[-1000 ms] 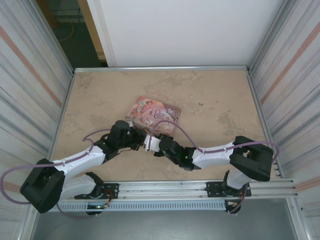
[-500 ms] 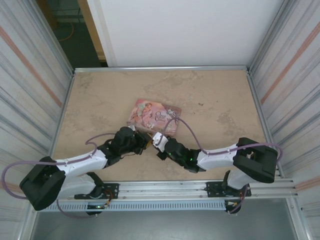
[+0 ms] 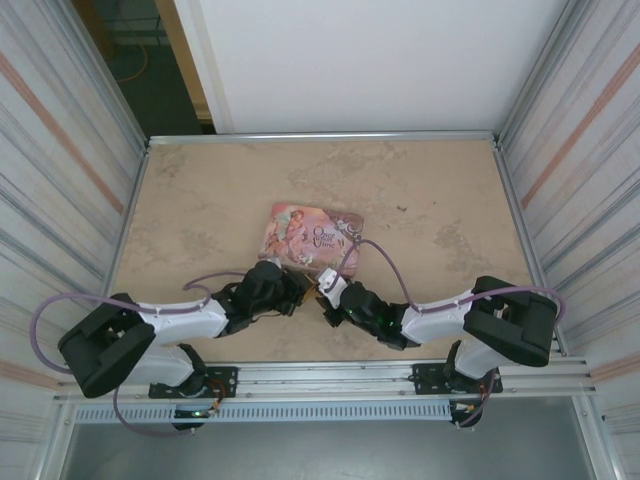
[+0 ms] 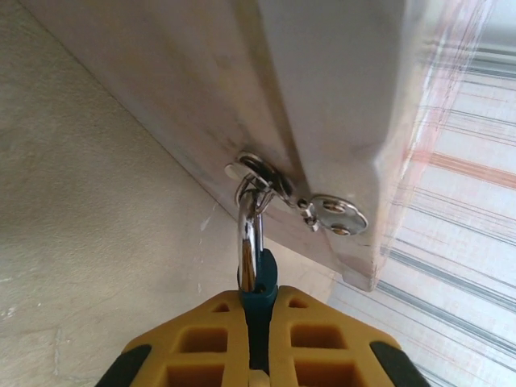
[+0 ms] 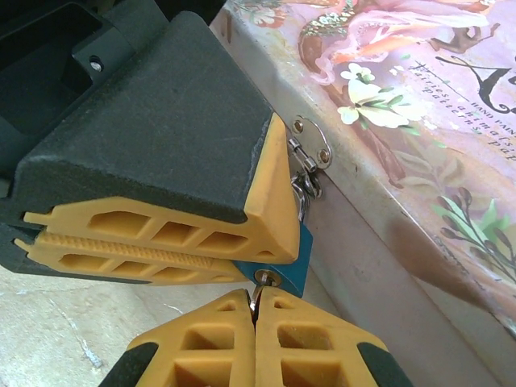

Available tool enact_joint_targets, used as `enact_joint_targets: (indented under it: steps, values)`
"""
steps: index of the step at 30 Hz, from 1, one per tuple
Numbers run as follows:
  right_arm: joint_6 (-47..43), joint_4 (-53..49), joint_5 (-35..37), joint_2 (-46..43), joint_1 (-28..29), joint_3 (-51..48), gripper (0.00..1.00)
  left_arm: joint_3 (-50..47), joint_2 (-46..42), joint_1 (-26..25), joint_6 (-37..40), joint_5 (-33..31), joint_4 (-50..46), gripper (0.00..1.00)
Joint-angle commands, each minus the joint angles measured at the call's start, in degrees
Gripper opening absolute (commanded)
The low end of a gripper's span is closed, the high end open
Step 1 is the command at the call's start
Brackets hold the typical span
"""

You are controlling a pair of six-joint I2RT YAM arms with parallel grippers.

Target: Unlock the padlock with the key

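Key (image 5: 256, 300) first, because it is closest to me: my right jaws are squeezed shut on it, and its tip looks pushed into the round hole at the bottom of the padlock (image 5: 296, 260). Just past that, my left jaws are shut tight on the blue body of the padlock, pinching it from both sides. The silver shackle (image 4: 248, 242) goes up from there and loops through a little metal ring (image 4: 256, 171) on the side of the pink tin (image 5: 387, 105). The tin lies flat on the table (image 3: 200, 200), a bit beyond where my two arms meet.

I think the key now has to turn. Here is what could go wrong. The key is very thin, so it could slip or twist between my right jaws and not turn the lock at all. If I turn hard, the padlock could spin in my left jaws. If I pull while turning, the key could come out of the hole, or the tin could get dragged along, since the shackle hooks it.
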Motion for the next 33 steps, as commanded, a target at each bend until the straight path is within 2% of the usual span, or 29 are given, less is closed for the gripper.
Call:
enact_joint_targets:
  steps: [1, 8, 15, 22, 27, 33]
  values:
    - [3.11, 5.13, 4.28, -1.42, -1.57, -0.38, 0.00, 1.25, 0.21, -2.05, 0.79, 5.07, 1.61, 0.13]
    - [5.30, 5.34, 4.80, -1.53, -1.81, -1.39, 0.00, 1.48, -2.70, -1.90, 2.45, 2.56, -3.82, 0.35]
    - [7.54, 4.88, 4.49, -2.54, -1.82, -2.42, 0.00, 2.85, -10.70, -0.39, 6.73, -0.21, -15.07, 0.54]
    - [13.13, 2.25, 2.78, -5.42, -3.51, -3.46, 0.00, 5.85, -19.26, 2.81, 13.20, -3.39, -28.92, 0.60]
    - [22.97, -4.53, -5.84, -9.97, -8.38, -2.91, 0.00, 5.86, -23.65, 5.91, 14.63, -3.71, -32.36, 0.62]
    - [32.87, -12.81, -10.40, -15.41, -12.92, -3.11, 0.00, 6.57, -25.77, 7.65, 15.82, -4.30, -34.48, 0.63]
